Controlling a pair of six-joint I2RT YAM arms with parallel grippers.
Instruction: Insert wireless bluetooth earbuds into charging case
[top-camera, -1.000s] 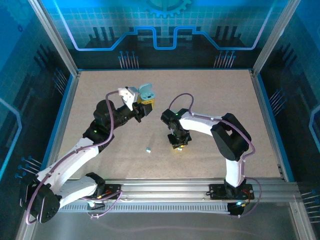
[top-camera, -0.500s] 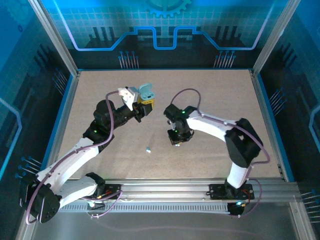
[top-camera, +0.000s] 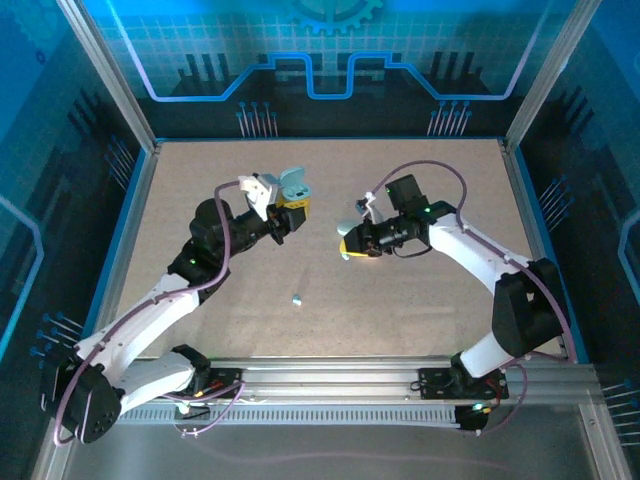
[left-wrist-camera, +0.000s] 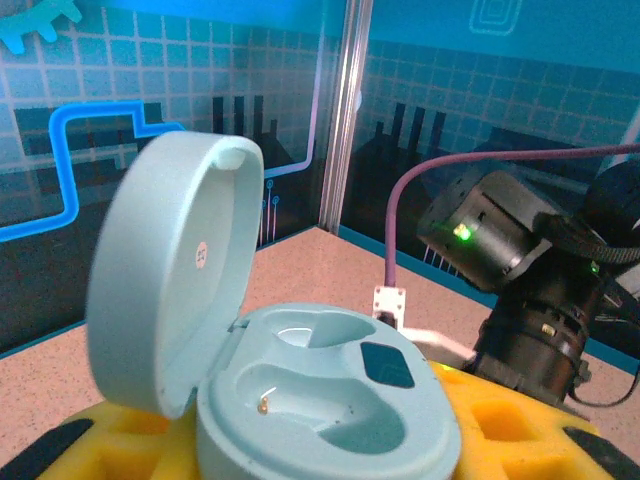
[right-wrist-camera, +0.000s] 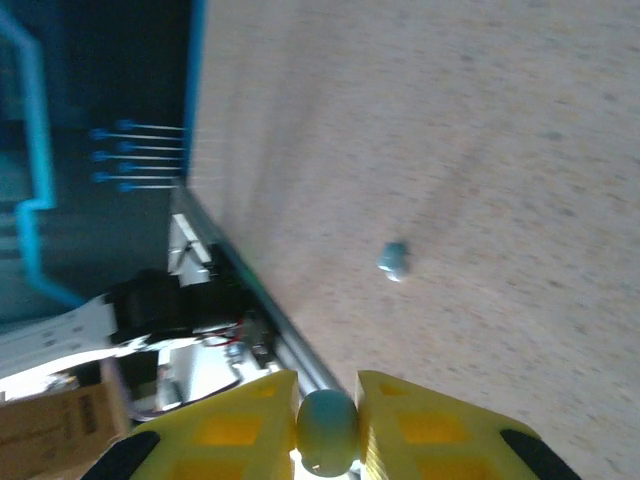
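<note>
My left gripper (top-camera: 289, 207) is shut on a pale teal charging case (top-camera: 293, 183), held up above the table with its lid open. In the left wrist view the case (left-wrist-camera: 330, 395) sits between the yellow fingers (left-wrist-camera: 505, 435), its lid (left-wrist-camera: 165, 270) stands up at the left, and both wells look empty. My right gripper (top-camera: 346, 245) hangs a short way right of the case, pointing left, shut on a teal earbud (right-wrist-camera: 327, 430) pinched between its yellow fingers (right-wrist-camera: 240, 435). A second earbud (top-camera: 298, 298) (right-wrist-camera: 393, 259) lies loose on the table below both grippers.
The tan tabletop (top-camera: 420, 310) is bounded by a blue rim and aluminium frame posts (top-camera: 110, 80). The metal rail (top-camera: 330, 385) with both arm bases runs along the near edge. My right arm's wrist (left-wrist-camera: 520, 260) shows close behind the case in the left wrist view.
My right gripper has risen from the table near the loose earbud and moved a little toward the far side, turning to point left with an earbud in it. The left arm holds still.
</note>
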